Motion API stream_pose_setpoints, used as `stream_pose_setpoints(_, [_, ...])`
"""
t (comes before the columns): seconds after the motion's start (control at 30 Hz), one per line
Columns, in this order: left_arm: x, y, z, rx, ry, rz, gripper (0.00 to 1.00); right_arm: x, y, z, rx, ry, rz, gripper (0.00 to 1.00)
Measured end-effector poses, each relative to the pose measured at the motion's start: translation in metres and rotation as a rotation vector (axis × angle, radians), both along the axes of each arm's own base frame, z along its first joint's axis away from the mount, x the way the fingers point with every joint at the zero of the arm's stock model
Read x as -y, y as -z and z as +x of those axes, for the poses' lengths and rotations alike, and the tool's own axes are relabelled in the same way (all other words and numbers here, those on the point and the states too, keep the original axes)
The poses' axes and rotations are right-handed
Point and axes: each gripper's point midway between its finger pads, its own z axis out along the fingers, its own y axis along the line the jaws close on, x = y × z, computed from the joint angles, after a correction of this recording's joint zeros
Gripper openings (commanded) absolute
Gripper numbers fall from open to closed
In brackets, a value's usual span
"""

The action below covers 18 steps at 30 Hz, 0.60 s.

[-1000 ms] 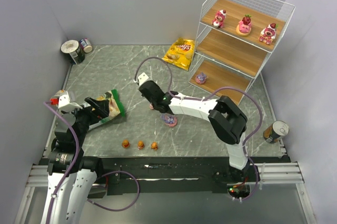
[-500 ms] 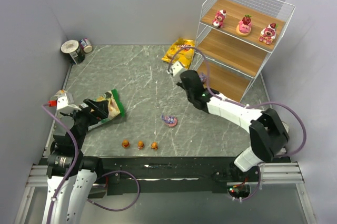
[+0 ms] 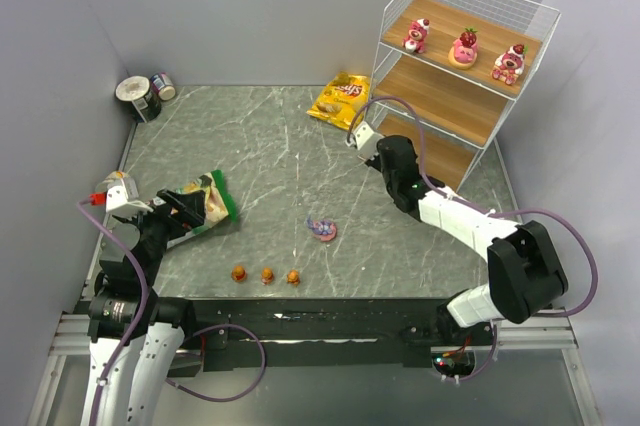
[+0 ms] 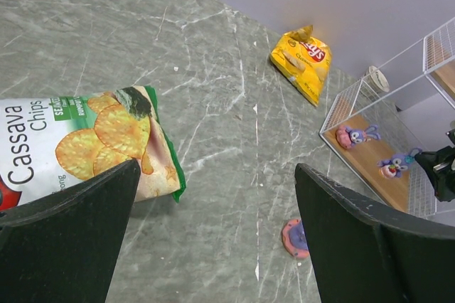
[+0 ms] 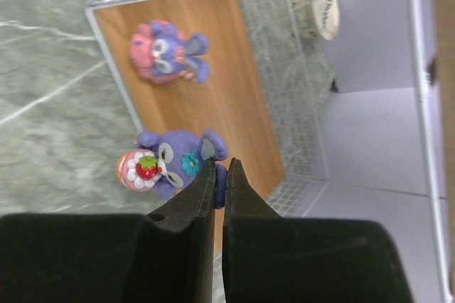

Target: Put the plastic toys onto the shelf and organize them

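My right gripper [image 5: 220, 163] is shut on a purple toy [image 5: 170, 164], pinching it by one ear low over the front edge of the shelf's [image 3: 470, 6] bottom board. Another purple toy [image 5: 167, 50] stands on that board just beyond it. In the top view the right gripper [image 3: 388, 149] covers both. Three pink strawberry toys [image 3: 463, 48] stand in a row on the top board. On the table lie a third purple toy [image 3: 322, 229] and three orange toys [image 3: 267, 274]. My left gripper [image 4: 217, 168] hangs open over the table by the green bag, holding nothing.
A green cassava chip bag [image 3: 215, 196] lies under the left gripper. A yellow chip bag [image 3: 340, 99] lies left of the shelf. Two cans [image 3: 140, 96] stand in the far left corner, and one can [image 3: 524, 249] stands at the right, beside the shelf.
The right arm has carried the purple toy from the middle of the table over to the bottom board of the shelf. The left arm has stayed put.
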Motion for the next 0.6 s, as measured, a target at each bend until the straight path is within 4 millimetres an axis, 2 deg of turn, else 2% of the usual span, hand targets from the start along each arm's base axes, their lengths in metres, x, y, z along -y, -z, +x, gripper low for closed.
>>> stream_pose_setpoints(0.23, [0.0, 0.0, 0.0, 0.0, 0.0, 0.0, 0.96, 0.019, 0.01, 0.005, 0.018, 0.006, -0.032, 0.0])
stream_pose_setpoints(0.6, [0.0, 0.0, 0.0, 0.001, 0.002, 0.004, 0.96, 0.037, 0.031, 0.027, 0.032, 0.024, -0.103, 0.0])
